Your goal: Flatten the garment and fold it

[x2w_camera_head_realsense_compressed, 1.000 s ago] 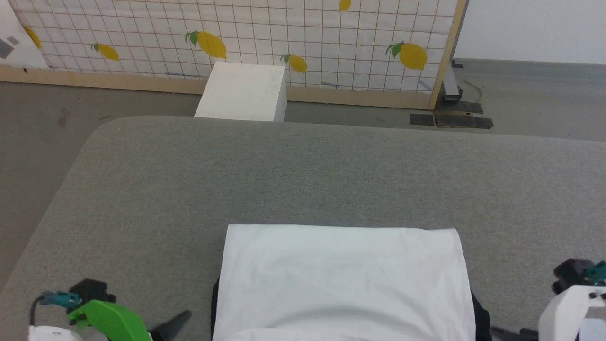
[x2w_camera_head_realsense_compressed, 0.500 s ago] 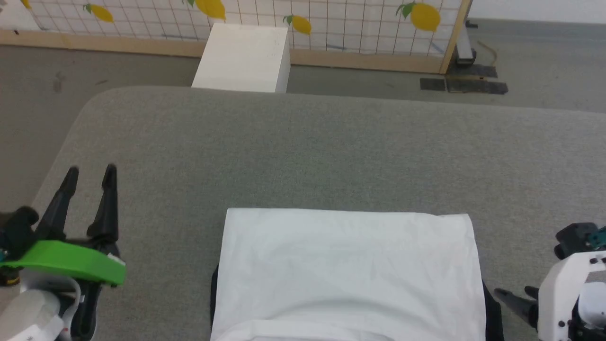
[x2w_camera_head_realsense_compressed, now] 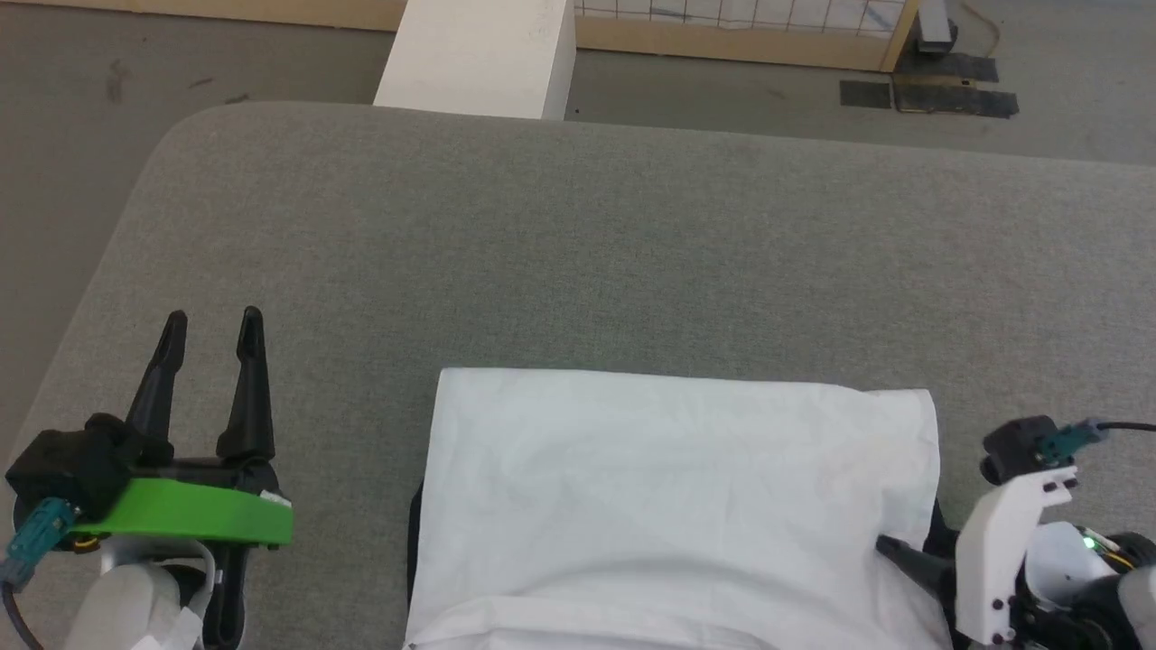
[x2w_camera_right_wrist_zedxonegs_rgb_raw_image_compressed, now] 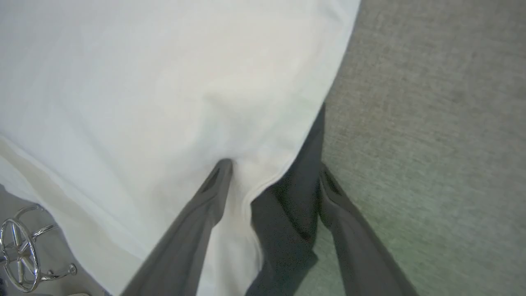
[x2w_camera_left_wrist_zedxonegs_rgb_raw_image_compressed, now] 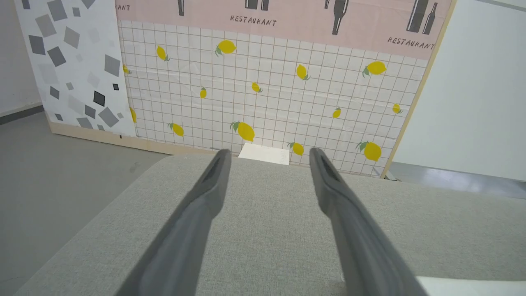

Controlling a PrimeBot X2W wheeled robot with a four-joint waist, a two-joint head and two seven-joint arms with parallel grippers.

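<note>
Evidently the step: the garment [x2w_camera_head_realsense_compressed: 668, 506] already lay flat as a smooth white rectangle, so a further fold seemed in hand, with no grasp yet made.
Garment's place: on the grey padded table [x2w_camera_head_realsense_compressed: 632, 226], at its near edge and between the two arms; a black sleeve [x2w_camera_right_wrist_zedxonegs_rgb_raw_image_compressed: 296, 185] peeped out from under its right border.
Left gripper [x2w_camera_head_realsense_compressed: 214, 316]: fingers spread wide, holding nothing, over bare table well left of the cloth.
Right gripper [x2w_camera_right_wrist_zedxonegs_rgb_raw_image_compressed: 273, 164]: fingers apart and holding nothing; one tip was over the white cloth, the other over the table beside the sleeve, with the border between them. Whether they pressed the cloth could not be told.
Next move: probably the right fingers had to close on border and sleeve together; catching the top layer alone would likely drag the fold askew.
Head view's share: both arms, the garment's full width, and a white box [x2w_camera_head_realsense_compressed: 479, 54] beyond the table.
Right wrist view's share: the straddled border up close.
Left wrist view's share: the lemon-print wall [x2w_camera_left_wrist_zedxonegs_rgb_raw_image_compressed: 267, 94] behind the table.
</note>
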